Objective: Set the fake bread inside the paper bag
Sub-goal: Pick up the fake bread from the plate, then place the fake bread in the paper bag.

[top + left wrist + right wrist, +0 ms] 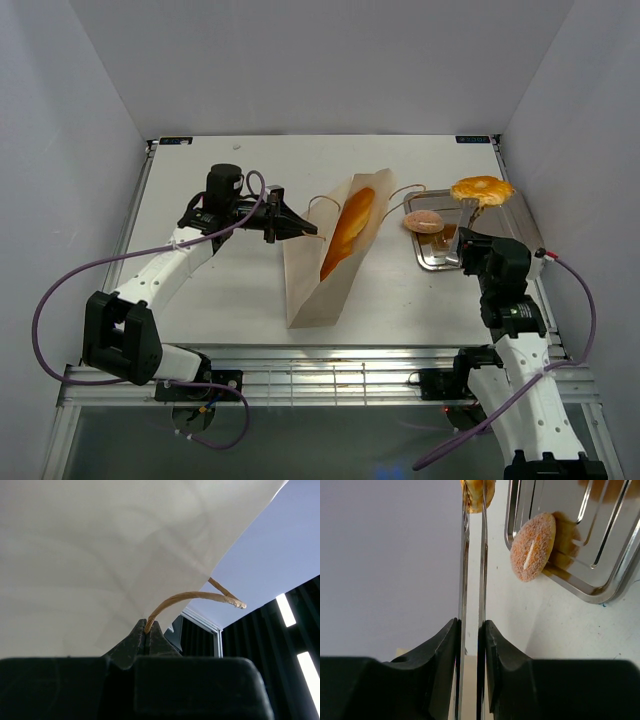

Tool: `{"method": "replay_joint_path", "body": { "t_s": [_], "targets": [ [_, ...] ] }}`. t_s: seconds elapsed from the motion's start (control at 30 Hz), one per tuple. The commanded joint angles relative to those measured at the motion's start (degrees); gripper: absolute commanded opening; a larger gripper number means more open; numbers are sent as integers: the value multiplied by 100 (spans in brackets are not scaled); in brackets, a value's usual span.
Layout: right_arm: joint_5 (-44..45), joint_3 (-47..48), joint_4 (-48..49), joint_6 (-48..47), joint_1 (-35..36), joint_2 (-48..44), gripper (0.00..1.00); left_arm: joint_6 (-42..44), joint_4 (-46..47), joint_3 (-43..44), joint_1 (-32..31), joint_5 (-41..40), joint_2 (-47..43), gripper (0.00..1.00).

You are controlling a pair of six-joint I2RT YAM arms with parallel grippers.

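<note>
The paper bag point(318, 280) stands on the table with its mouth facing up, and a long baguette point(350, 232) shows inside the opening. My left gripper point(300, 228) is shut on the bag's cord handle point(190, 597), next to the tan paper point(100, 555); the pinch shows in the left wrist view point(148, 629). My right gripper point(468, 236) point(471, 624) is shut on metal tongs point(483, 555). The tongs' tips grip a ring-shaped bun point(482, 189) point(478, 490), raised over the tray's far right corner. A pinkish round bun point(424, 221) point(532, 547) leans on the tray's left rim.
A shallow silver tray point(440, 262) point(600, 555) sits to the right of the bag, in front of the right arm. The bag's second cord handle point(405, 190) loops out toward the tray. White walls enclose the table on three sides.
</note>
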Motion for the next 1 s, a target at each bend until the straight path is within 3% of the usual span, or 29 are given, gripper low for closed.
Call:
{"method": "replay_joint_path", "body": {
  "t_s": [0.0, 0.13, 0.37, 0.73, 0.97],
  "targets": [
    [-850, 834, 280, -953, -30, 404, 8, 220, -209, 331, -23, 106, -190, 0],
    [-1579, 2220, 69, -1746, -30, 907, 8, 379, -481, 445, -23, 70, -190, 0],
    [-2785, 3752, -142, -2231, -30, 1637, 8, 1038, -1298, 841, -14, -105, -181, 0],
    [-4489, 4756, -519, -2187, -39, 1910, 8, 1478, -2064, 1228, 136, -588, -383, 0],
    [-5096, 5142, -1556, -2222, -30, 1453, 8, 1285, -2002, 983, 276, -782, -848, 0]
  ]
}}
